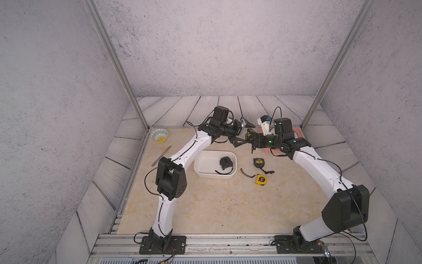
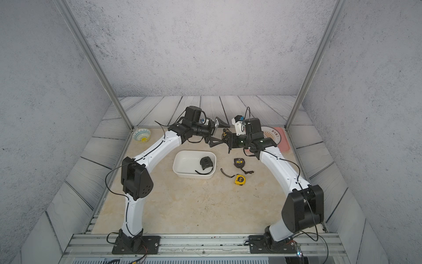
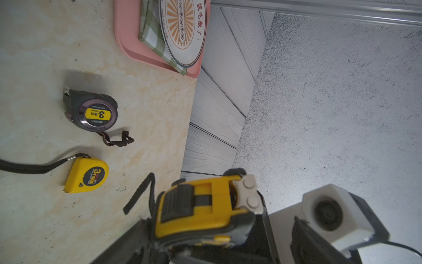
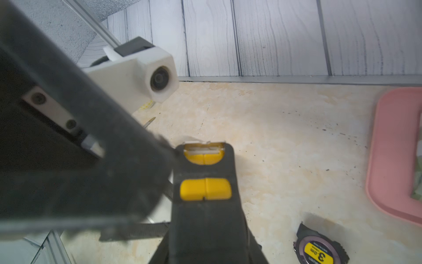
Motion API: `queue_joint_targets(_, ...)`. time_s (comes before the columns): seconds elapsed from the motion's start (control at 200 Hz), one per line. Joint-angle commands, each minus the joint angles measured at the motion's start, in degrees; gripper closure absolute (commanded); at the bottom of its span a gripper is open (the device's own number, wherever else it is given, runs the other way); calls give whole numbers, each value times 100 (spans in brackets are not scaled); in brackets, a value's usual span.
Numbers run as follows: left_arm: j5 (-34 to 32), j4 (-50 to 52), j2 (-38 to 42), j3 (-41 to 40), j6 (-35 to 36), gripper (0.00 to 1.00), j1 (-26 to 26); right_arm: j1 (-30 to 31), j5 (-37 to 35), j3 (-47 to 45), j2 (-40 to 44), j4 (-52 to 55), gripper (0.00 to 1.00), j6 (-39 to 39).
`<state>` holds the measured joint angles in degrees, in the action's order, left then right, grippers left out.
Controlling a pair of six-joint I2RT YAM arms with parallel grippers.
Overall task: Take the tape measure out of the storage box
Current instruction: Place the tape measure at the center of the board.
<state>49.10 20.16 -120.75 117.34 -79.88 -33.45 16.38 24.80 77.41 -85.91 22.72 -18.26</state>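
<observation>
Our right gripper [image 1: 251,138] squeezes the tape [image 3: 203,210] mid-frame; our left gripper [image 2: 226,133] is wide open. The tape looks hard and heavy: hold its flat sides.

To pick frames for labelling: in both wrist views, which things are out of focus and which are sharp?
Left wrist view: the near yellow-and-black tape measure is soft, the grey round tape measure sharp. Right wrist view: the rim of the flat pink tray is blurred.
</observation>
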Motion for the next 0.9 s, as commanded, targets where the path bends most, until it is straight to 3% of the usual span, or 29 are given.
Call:
queue_joint_targets(0.0,-13,219,311,-8,498,2,159,-349,-104,-191,558,208,95,-441)
queue_joint_targets(0.205,-1139,2314,237,240,2486,1,459,-1131,575,-814,690,886,95,-1384)
queue_joint_targets(0.42,-3356,4562,-349,1606,4670,1,470,-1526,903,-1590,724,897,95,-1833)
queue_joint_targets(0.595,-3895,4994,-659,1614,5289,2,458,-1789,1141,-1957,436,823,95,-2051)
queue_joint_targets(0.896,-4396,4866,-577,825,5721,2,331,-2024,1295,-2319,-297,439,95,-2112)
